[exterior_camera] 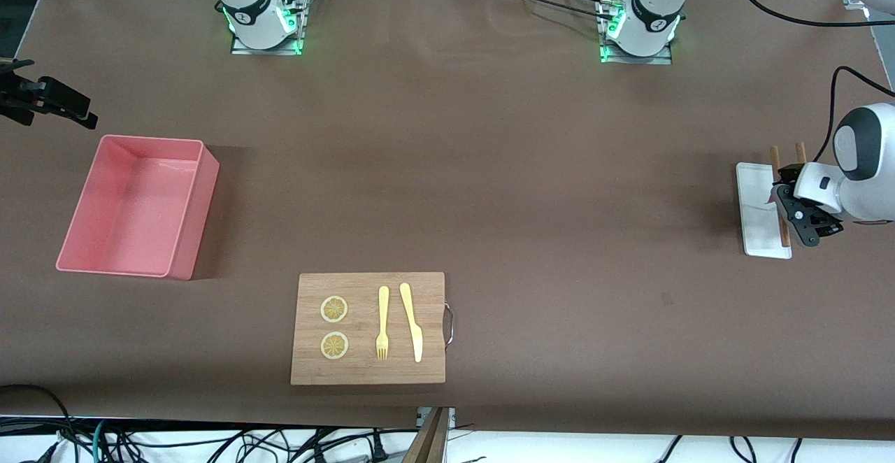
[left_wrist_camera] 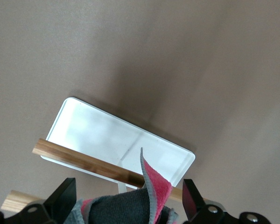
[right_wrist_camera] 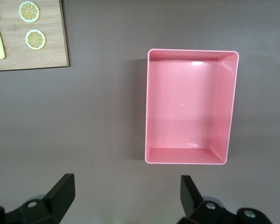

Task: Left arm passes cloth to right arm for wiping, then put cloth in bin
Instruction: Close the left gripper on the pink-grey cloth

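Flanking cloth: wooden rails, white tray.

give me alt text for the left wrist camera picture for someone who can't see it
The left gripper, jaws wide apart, has a crumpled pink and grey cloth between them, above a white tray with wooden sticks laid across it on the brown table.

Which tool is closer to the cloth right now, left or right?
Left. The left tool is over the white tray with its fingers open on either side of the cloth. The right tool waits open near the bin at the right arm's end of the table.
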`<state>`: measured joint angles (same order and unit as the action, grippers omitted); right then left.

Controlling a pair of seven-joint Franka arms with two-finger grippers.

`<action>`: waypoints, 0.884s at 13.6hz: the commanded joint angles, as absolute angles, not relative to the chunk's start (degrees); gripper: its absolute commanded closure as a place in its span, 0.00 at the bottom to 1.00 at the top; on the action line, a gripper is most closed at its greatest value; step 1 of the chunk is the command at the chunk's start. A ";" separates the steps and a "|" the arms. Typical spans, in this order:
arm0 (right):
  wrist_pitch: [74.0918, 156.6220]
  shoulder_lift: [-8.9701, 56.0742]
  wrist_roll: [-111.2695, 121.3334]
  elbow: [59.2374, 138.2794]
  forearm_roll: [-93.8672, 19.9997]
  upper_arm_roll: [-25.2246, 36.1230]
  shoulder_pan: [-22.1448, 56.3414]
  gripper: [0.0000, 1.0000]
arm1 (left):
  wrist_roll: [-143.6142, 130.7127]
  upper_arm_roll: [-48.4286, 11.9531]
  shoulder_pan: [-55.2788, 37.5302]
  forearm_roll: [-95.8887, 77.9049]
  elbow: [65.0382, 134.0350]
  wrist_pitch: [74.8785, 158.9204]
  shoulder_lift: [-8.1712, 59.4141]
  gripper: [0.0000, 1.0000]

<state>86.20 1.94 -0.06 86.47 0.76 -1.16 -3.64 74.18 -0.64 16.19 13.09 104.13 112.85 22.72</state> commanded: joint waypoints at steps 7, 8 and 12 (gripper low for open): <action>85.61 2.29 -0.35 85.43 0.79 -1.41 -4.13 0.00 | 75.67 -0.97 16.79 13.89 105.38 111.97 21.18 0.41; 85.61 2.29 -0.35 85.43 0.79 -1.41 -4.13 0.00 | 75.67 -0.97 16.79 13.80 105.38 111.97 21.18 0.48; 85.61 2.29 -0.35 85.43 0.79 -1.41 -4.13 0.00 | 75.94 -0.88 16.79 13.62 105.21 111.80 21.18 0.81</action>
<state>86.20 1.94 -0.06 86.47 0.76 -1.16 -3.64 74.55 -0.66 16.36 13.09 104.21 112.30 22.56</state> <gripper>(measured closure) 0.000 0.744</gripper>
